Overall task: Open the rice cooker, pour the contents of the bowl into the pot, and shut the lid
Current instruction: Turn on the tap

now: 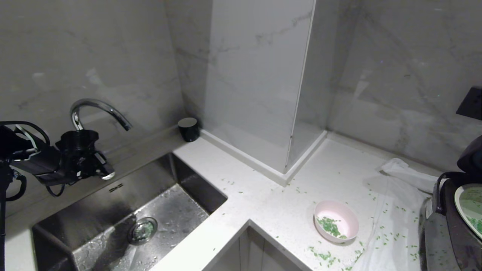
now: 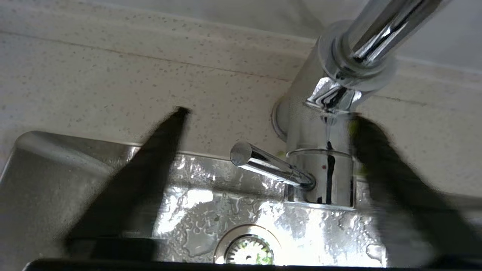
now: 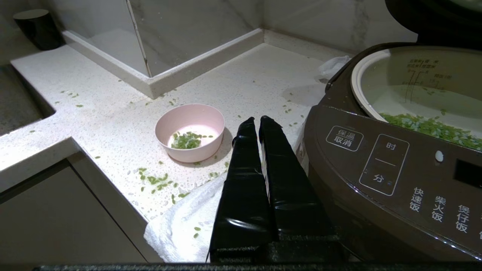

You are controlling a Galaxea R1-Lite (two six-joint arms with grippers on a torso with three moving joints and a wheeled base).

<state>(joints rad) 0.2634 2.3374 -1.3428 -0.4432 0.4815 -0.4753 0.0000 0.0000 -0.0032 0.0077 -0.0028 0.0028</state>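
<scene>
The rice cooker (image 1: 452, 222) is cut off by the head view's right edge, its lid (image 1: 470, 158) barely showing.

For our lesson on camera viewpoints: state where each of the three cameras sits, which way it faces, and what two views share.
Head view: on the head, looking down at the sink and counter; the left hand shows.
Left wrist view: behind the left hand's open fingers, facing the faucet.
Right wrist view: behind the right hand, shut, facing the bowl and rice cooker.
Shared: head and right wrist views both show the bowl.
</scene>
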